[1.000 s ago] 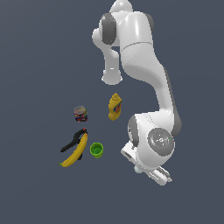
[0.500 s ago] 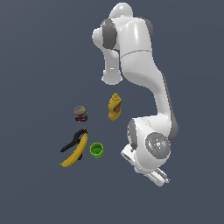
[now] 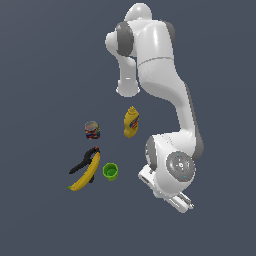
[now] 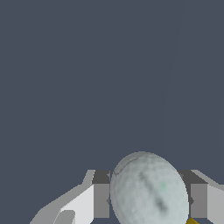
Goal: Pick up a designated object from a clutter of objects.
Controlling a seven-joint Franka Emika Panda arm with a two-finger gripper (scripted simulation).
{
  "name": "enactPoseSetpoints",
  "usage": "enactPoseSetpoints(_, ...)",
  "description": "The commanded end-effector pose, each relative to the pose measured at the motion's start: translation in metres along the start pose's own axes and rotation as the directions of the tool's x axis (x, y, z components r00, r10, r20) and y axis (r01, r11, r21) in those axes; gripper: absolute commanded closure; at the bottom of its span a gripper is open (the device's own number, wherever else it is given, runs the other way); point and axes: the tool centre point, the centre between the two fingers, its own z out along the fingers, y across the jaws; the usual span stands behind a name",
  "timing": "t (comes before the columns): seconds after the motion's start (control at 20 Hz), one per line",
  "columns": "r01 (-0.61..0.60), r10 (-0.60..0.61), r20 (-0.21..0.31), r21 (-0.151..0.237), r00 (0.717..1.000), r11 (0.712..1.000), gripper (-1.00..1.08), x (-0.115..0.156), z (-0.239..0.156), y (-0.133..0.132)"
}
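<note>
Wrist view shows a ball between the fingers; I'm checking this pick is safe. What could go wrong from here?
1. The small white-grey ball sits between the gripper fingers; being round, it could squirt out if squeezed off-centre.
2. A yellow-brown sliver shows beside the ball; another item may lie close enough to be nudged.
3. The exterior view hides the ball behind the arm, so contact is unconfirmed.

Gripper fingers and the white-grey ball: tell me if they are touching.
Touching, it appears. In the wrist view the white-grey ball fills the space between the fingers, with no gap visible on either side. The exterior view hides it.
</note>
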Motion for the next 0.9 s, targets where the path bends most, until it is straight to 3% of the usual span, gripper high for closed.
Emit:
enactPoseSetpoints(0.0, 0.0, 0.0, 0.0, 0.0, 1.0, 1.0, 1.08, 0.0, 0.0, 0.0)
enactPoseSetpoints(0.85, 0.0, 0.0, 0.0, 0.0, 1.0, 1.0, 1.08, -0.024, -0.037, 0.019)
